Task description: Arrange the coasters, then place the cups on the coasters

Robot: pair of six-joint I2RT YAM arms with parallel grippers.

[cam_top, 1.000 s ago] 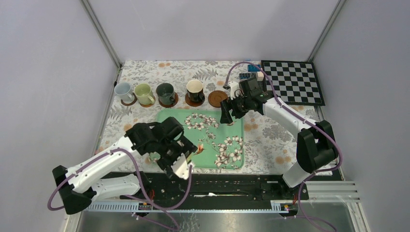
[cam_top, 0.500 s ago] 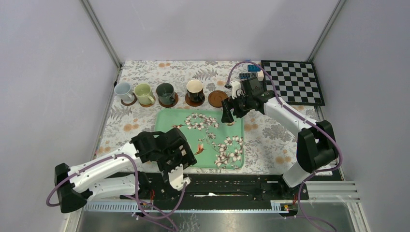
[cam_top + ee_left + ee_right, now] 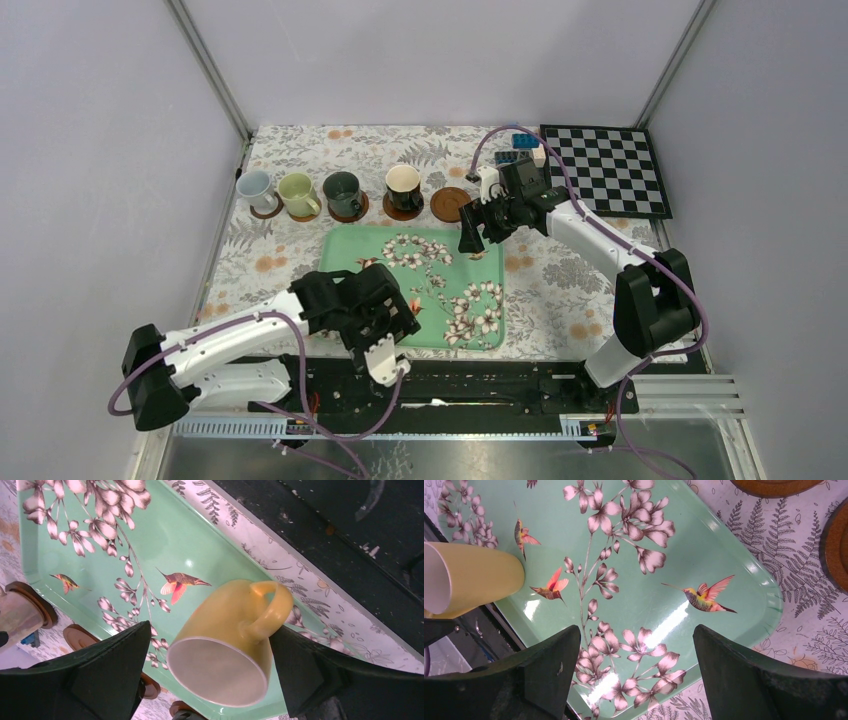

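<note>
A yellow cup (image 3: 225,645) stands upright on the green floral tray (image 3: 165,535), mouth towards the camera, between the fingers of my open left gripper (image 3: 210,630). One finger stands close beside its handle, the other apart. From above, the left gripper (image 3: 385,320) hides this cup; the right wrist view shows it as the yellow cup (image 3: 474,577). Pale blue (image 3: 255,187), light green (image 3: 297,193), dark green (image 3: 342,192) and cream-lined (image 3: 404,185) cups stand on coasters in a back row. One coaster (image 3: 451,203) is bare. My right gripper (image 3: 472,235) hangs open above the tray's far right corner.
A chessboard (image 3: 607,168) lies at the back right, with a blue block (image 3: 520,145) and a small white object (image 3: 485,182) partly behind the right arm. A black rail (image 3: 480,385) runs along the near edge. Two coaster edges (image 3: 836,550) show beside the tray.
My left gripper has come down, over the tray's near-left part. The right arm has barely moved.
</note>
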